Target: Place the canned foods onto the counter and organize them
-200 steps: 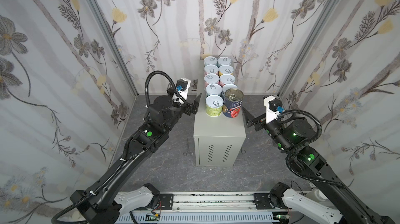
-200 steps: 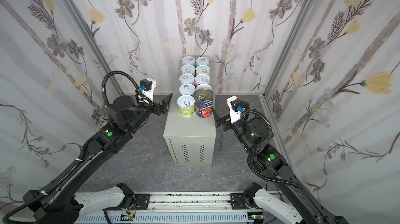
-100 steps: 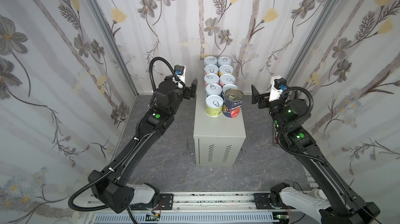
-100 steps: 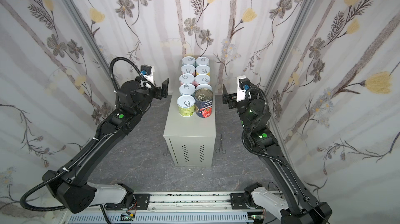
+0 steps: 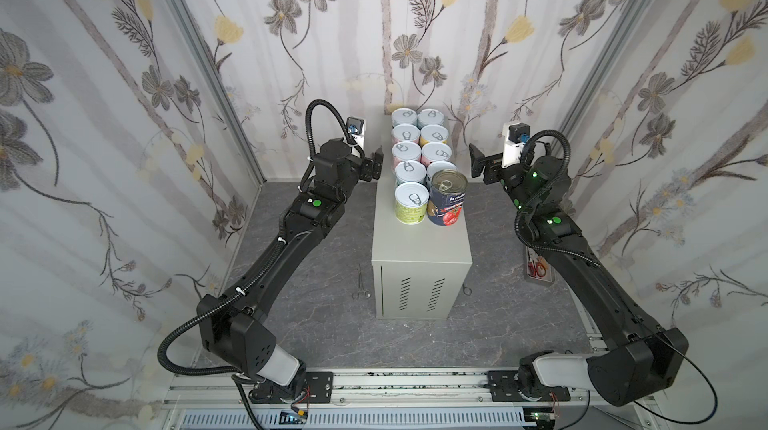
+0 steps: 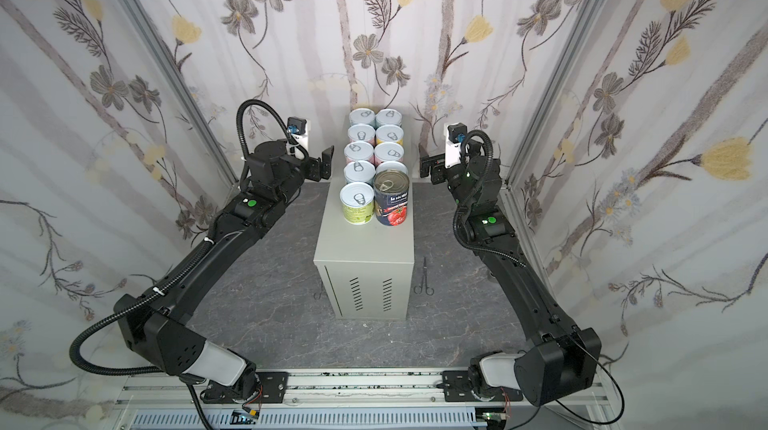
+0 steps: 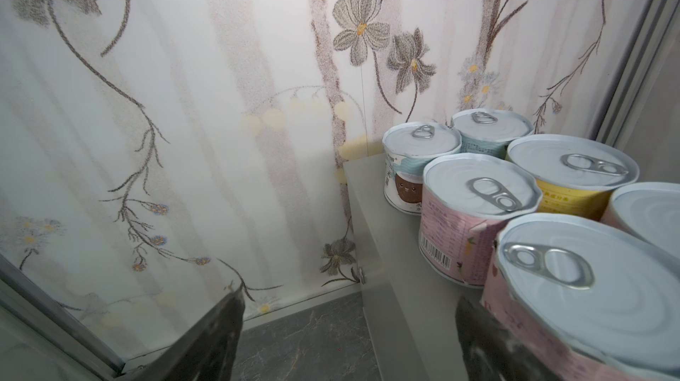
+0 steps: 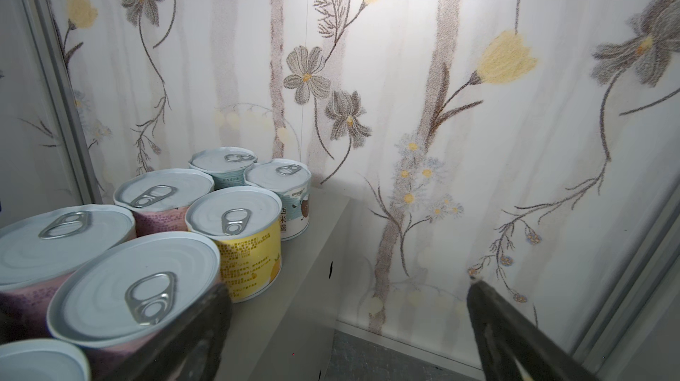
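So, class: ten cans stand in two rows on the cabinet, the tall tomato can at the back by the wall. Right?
Not quite. The tomato can stands at the front end of its row, farthest from the wall, as both top views show. The rest holds.

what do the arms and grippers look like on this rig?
The left arm and right arm: matte black links, white shoulder segment, green dots, black corrugated cable looping at the wrist, white camera bracket. The left gripper and right gripper: flat black parallel fingers.
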You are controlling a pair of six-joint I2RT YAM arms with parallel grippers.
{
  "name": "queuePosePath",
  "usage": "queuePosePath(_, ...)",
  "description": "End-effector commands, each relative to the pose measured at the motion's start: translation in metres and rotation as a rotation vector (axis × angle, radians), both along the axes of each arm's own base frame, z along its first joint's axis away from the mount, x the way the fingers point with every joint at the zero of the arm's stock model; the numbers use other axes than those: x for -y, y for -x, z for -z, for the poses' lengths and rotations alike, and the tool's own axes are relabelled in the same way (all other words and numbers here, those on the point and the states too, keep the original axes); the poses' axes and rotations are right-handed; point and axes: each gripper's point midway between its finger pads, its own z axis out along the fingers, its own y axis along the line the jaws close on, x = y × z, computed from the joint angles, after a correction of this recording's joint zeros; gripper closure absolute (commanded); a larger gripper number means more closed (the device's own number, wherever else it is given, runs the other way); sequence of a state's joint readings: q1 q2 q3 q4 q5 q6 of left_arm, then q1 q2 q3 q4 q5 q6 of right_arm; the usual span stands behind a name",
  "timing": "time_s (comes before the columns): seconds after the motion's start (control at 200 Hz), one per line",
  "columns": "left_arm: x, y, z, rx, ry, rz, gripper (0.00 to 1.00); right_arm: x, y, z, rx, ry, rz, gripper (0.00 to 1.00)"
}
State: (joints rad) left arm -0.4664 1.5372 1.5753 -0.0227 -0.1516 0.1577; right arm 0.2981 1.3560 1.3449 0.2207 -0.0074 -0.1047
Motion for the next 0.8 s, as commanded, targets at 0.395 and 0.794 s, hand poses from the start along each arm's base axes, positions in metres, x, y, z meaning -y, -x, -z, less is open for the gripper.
queuePosePath(0.395, 0.021, -0.021, 0.008, -0.045, -0.007, 0.066, 0.09, -0.026, -0.027, 0.005, -0.012, -0.016, -0.11, 0.0)
queuePosePath(0.794, 0.028, -0.025, 0.013, -0.071, -0.009, 0.091, 0.09, -0.033, -0.04, 0.017, -0.044, -0.012, -0.133, 0.0)
